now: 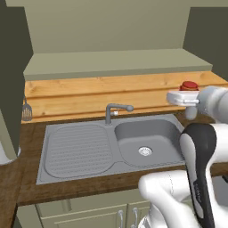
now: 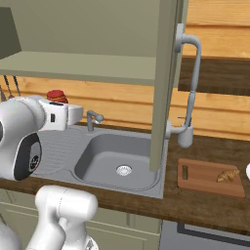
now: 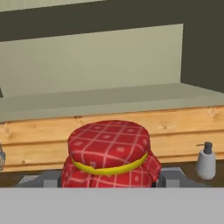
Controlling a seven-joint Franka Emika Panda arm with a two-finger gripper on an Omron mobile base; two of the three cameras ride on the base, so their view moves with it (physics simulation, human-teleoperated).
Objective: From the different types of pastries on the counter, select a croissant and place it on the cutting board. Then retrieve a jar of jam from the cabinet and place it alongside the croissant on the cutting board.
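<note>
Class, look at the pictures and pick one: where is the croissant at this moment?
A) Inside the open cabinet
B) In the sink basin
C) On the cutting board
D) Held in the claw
C: in the right base view the croissant lies on the cutting board, right of the sink, while the claw holds the jam jar.

1 jam jar (image 3: 109, 155), 1 croissant (image 2: 227, 176)

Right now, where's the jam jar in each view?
Left base view: jam jar, right edge, red top above the white hand.
Right base view: upper left, red top above the hand.
Hand view: bottom centre, between the pincer fingers.
Shared landmark: sink faucet.
</note>
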